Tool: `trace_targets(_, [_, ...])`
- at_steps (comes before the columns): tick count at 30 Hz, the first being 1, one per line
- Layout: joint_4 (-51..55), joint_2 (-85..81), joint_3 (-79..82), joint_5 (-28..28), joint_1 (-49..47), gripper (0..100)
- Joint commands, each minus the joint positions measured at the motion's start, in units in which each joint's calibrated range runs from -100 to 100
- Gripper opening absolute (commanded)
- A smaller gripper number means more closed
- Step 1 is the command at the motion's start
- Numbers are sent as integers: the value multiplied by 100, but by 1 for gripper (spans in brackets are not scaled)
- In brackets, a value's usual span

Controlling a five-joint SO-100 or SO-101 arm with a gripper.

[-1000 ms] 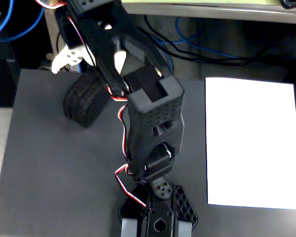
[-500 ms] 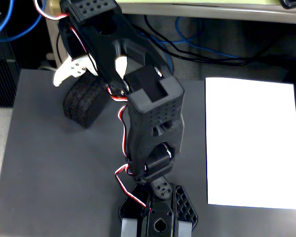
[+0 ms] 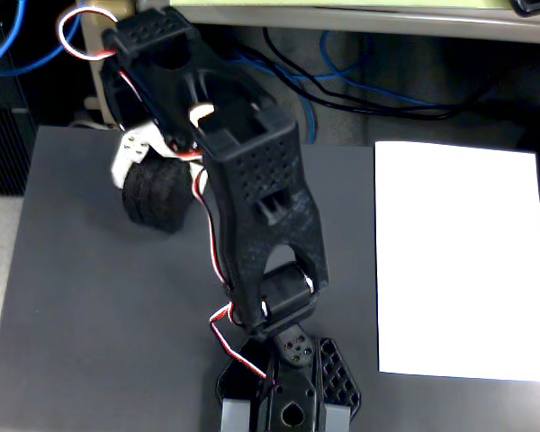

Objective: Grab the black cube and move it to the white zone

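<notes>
Black cube [image 3: 158, 194] between closed jaws

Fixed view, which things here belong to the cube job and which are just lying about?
Job:
black cube, at the gripper
white zone, bare paper at the right
grey table

Lying about:
blue cables behind the table
black cables

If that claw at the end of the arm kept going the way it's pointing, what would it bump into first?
The gripper points down at the black cube, already at or between its jaws. Below that lies the grey table; depth is unclear.
</notes>
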Motion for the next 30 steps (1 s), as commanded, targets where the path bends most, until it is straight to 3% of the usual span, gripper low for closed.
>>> trace_targets(1, [-98,445,73,-54,-10,5])
trace_targets(2, [-98,445,73,-206,34,1])
trace_targets(6, [-21,436,-780,-1054,-17,1])
trace_targets(17, [1231,218,-3128,-2291,42,1])
trace_targets(21, [1848,-2185,-3273,-2437,42,1])
trace_targets(25, [1848,-4385,-1822,-2767,108,1])
trace_targets(30, [1848,-7014,-698,-2615,2110,1])
